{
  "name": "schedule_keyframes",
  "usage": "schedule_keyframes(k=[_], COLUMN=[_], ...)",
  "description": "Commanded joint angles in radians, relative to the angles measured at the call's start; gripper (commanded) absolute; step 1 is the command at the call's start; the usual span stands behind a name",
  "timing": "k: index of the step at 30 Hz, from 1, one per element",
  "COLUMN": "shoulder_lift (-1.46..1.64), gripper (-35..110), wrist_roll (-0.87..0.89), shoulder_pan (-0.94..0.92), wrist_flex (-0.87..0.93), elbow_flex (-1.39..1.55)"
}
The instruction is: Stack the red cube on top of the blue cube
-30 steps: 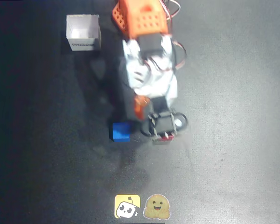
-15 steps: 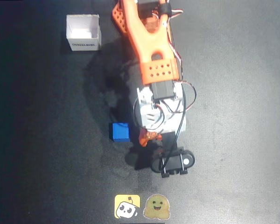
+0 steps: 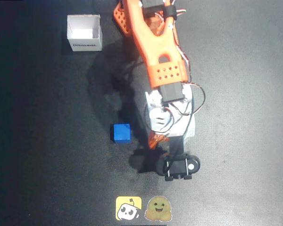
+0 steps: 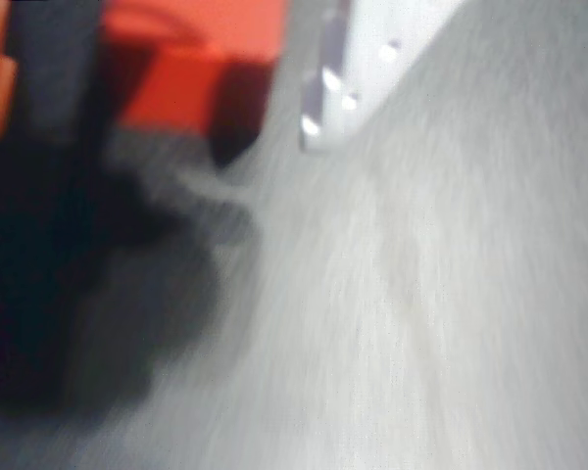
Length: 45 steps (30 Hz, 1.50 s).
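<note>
**Claw low over desk, blue cube alone at centre**

Overhead view: small matte bright blue cube (image 3: 121, 133) sits near the middle of the dark desk (image 3: 245, 94), apart from the orange-and-white arm (image 3: 161, 61). Claw (image 3: 156, 140) lies just right of it, toward the bottom edge; cannot tell whether clenched or released. Wrist view, blurred: small matte red-orange cube (image 4: 191, 64) between the fingers (image 4: 338, 73); contact unclear. White paper box (image 3: 85, 32) near the top-left corner.

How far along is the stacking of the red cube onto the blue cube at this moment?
Done: nothing is stacked; the blue cube sits alone with a bare top in the overhead view.
In hand: the tool is just right of it, and the blurred wrist view shows the red cube close to it; whether it is gripped is unclear.
Left: carry the red cube onto the blue one.
</note>
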<state>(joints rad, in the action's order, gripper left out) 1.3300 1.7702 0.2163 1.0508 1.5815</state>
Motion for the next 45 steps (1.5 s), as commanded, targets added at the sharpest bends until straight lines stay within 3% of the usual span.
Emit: schedule_keyframes(k=[1,11,45], shoulder_lift=[0.094,0.304,0.227], gripper=[22,17,21], wrist_roll=[0.008,0.003,0.017], shoulder_pan=[-0.002,-0.005,0.029], wrist_flex=[0.0,-0.118,-0.172], elbow_flex=[0.064,0.39,0.342])
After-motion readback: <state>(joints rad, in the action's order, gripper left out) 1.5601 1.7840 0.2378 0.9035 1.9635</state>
